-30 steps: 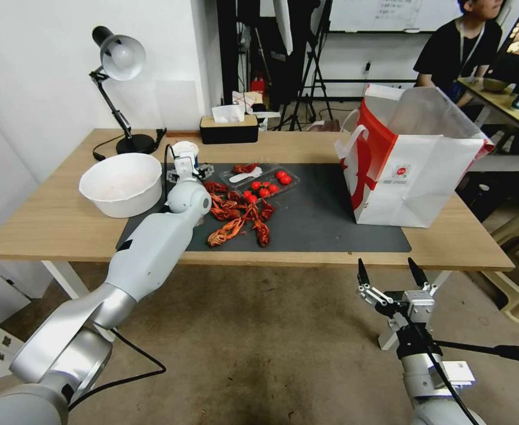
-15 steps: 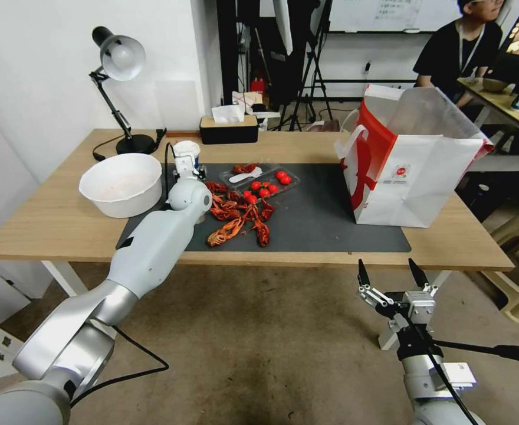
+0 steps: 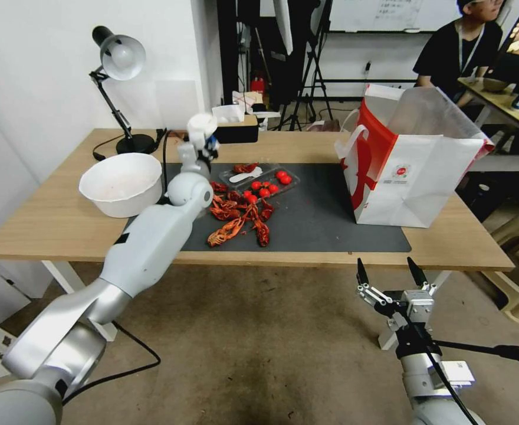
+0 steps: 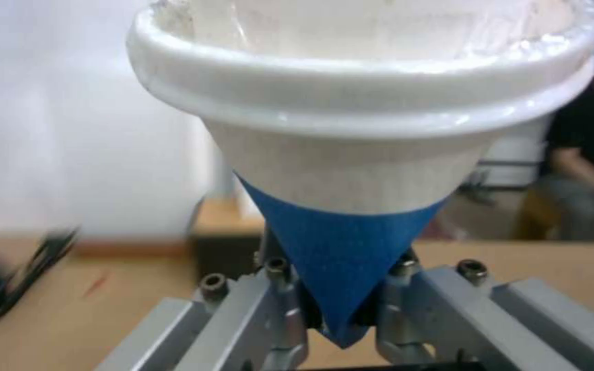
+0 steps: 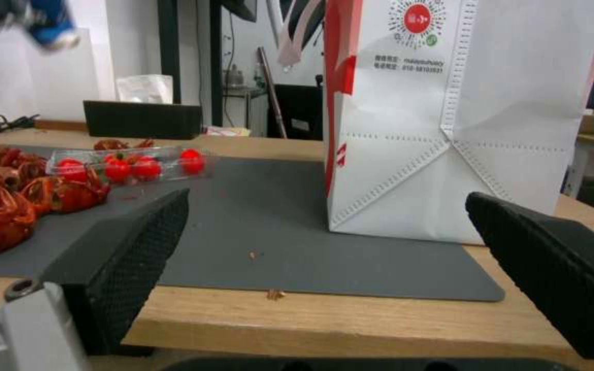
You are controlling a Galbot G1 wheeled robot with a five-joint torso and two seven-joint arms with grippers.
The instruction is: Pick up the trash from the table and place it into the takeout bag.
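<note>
My left gripper (image 3: 202,147) is shut on a blue-and-white lidded paper cup (image 3: 202,126) and holds it in the air over the back left of the dark mat (image 3: 318,218). In the left wrist view the cup (image 4: 352,154) sits between the metal fingers (image 4: 276,288), its blue base pinched. The white takeout bag (image 3: 410,171) with red sides stands open on the right of the table (image 3: 53,224). My right gripper (image 3: 389,274) hangs open in front of the table's front edge, facing the bag (image 5: 448,129). The blurred cup (image 5: 49,23) shows high in the right wrist view.
A white bowl (image 3: 121,183) sits at the table's left, with a desk lamp (image 3: 118,59) behind it. Red crayfish (image 3: 236,212) and a clear tray of tomatoes (image 3: 262,180) lie on the mat. A black tissue box (image 3: 239,130) stands at the back edge.
The left gripper has risen from the mat with the paper cup in it, moving up and slightly right. The right arm has stayed still.
</note>
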